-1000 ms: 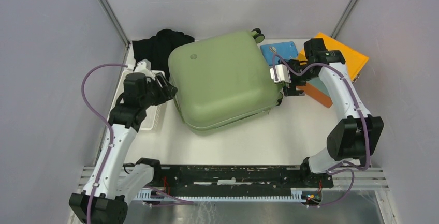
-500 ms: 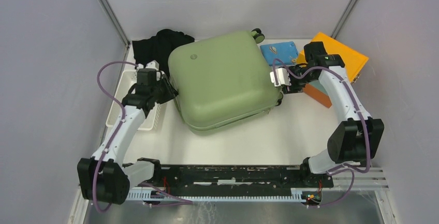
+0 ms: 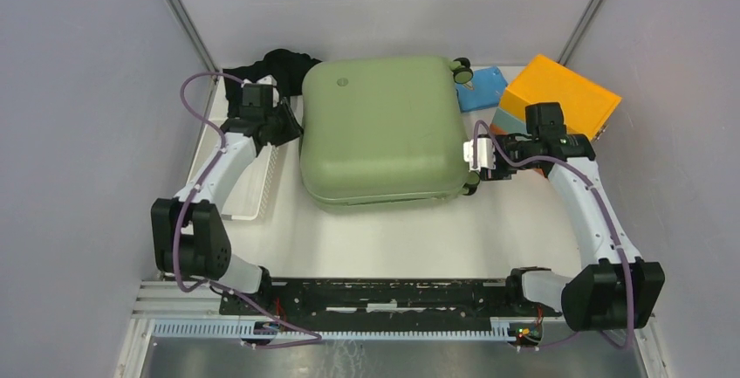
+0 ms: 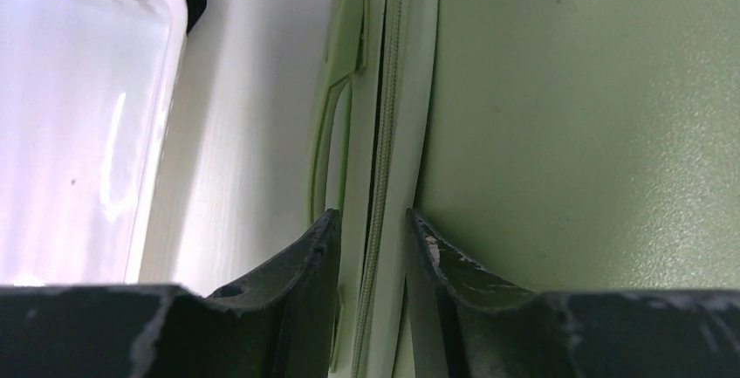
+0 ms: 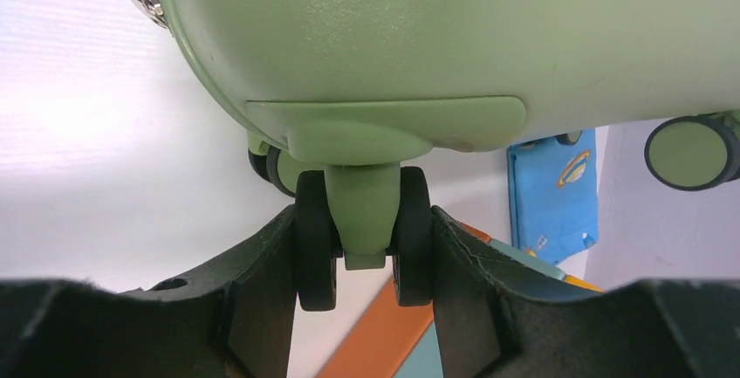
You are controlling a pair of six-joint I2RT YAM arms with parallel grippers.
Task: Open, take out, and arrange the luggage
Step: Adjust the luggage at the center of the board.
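Observation:
The luggage, a big sage-green hard-shell suitcase, lies flat and zipped shut in the middle of the table. My left gripper is at its left side, shut on the zip edge just below the side handle. In the left wrist view my left gripper has one finger on each side of that seam. My right gripper is at the near right corner. In the right wrist view it is shut on a black double wheel of the luggage.
A white perforated basket stands left of the luggage, under my left arm. Black cloth lies at the back left. A blue packet and an orange box sit at the back right, by another wheel.
Both grippers have closed on the luggage, left on the zip edge, right on a wheel. The luggage has turned to lie squarer, its left end going toward the back wall and its right end toward the front.

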